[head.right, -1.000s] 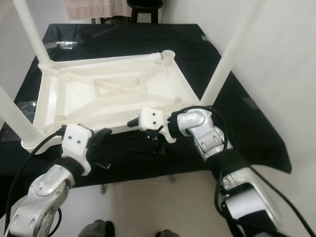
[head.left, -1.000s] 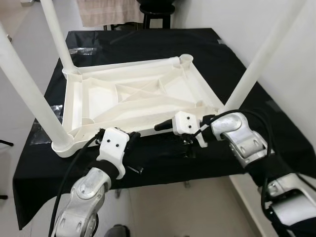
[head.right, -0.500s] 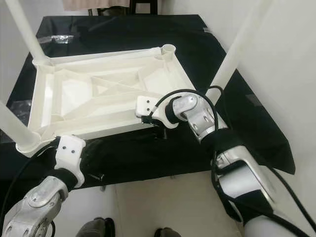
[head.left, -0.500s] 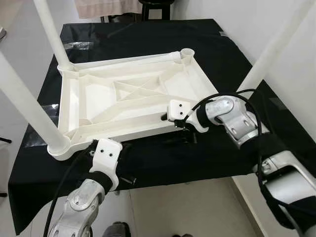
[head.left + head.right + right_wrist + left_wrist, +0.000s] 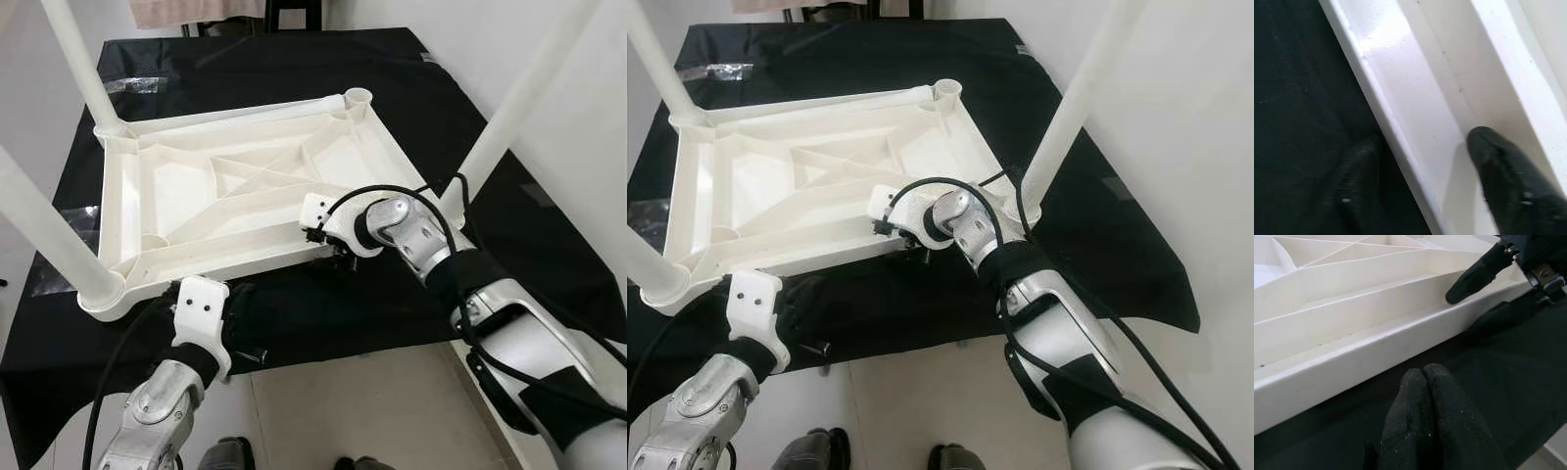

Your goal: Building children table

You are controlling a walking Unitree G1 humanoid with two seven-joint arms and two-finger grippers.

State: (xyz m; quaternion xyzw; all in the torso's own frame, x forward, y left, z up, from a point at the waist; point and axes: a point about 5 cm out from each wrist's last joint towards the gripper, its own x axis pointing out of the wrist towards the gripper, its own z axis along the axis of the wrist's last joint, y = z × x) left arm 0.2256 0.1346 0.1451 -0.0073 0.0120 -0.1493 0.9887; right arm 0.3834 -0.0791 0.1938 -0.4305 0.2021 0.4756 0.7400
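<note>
A white plastic tabletop (image 5: 235,196) is seen upside down on a desk (image 5: 549,255) draped in black cloth, its ribbed underside facing up. Three white legs are counted standing in its corner sockets: one leg (image 5: 73,64) at the far left, one (image 5: 39,230) at the near left, one (image 5: 514,98) at the near right. The fourth socket (image 5: 358,98), at the far right corner, holds no leg yet, so by judgement the build is one leg short.

Compared with a second ago, the right pincer (image 5: 1425,181) has been brought from just outside the near edge onto it. It is now spread across the tabletop's near rim (image 5: 1400,122), one finger (image 5: 1503,181) inside the channel behind the rim, the other outside over the cloth; whether the rim is actually being squeezed cannot be told. This suggests the tabletop is about to be gripped for steadying or turning.

The left pincer (image 5: 1422,377) has been drawn back and lowered; it is clenched, empty, over the cloth just in front of the same rim, well to the side of the right pincer. Two pincers are counted.
</note>
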